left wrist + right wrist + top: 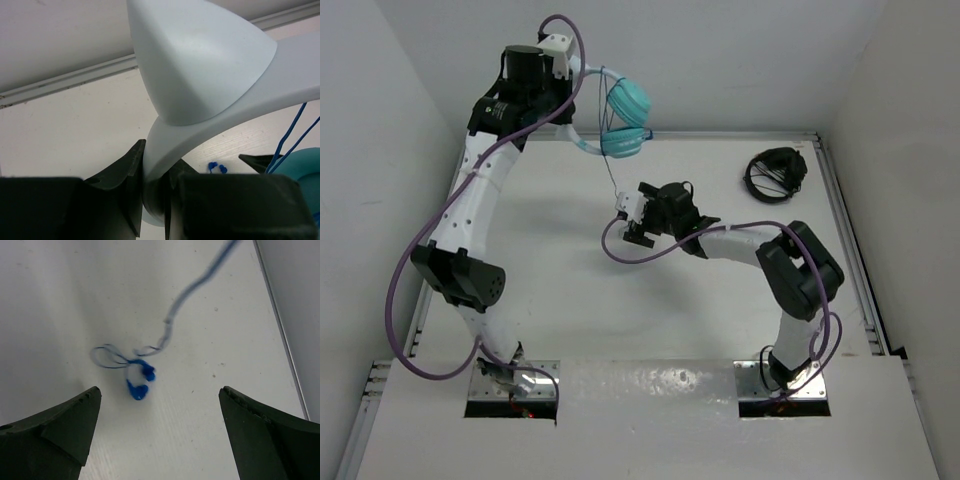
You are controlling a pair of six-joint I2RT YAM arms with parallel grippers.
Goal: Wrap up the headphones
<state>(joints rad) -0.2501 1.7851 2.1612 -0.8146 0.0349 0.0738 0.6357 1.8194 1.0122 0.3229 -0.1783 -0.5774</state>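
The headphones show a smooth, matt pale plastic headband and faintly glossy teal cups, the right gripper has matt black plastic fingers, the white table looks matt and finely grained, and the base plates at lower centre are shiny metal

White table, pale and matte, metal rail along the 3 o'clock edge, black wire bundle lying at 2 o'clock near far corner, tail of blue cable hanging in the air near centre.
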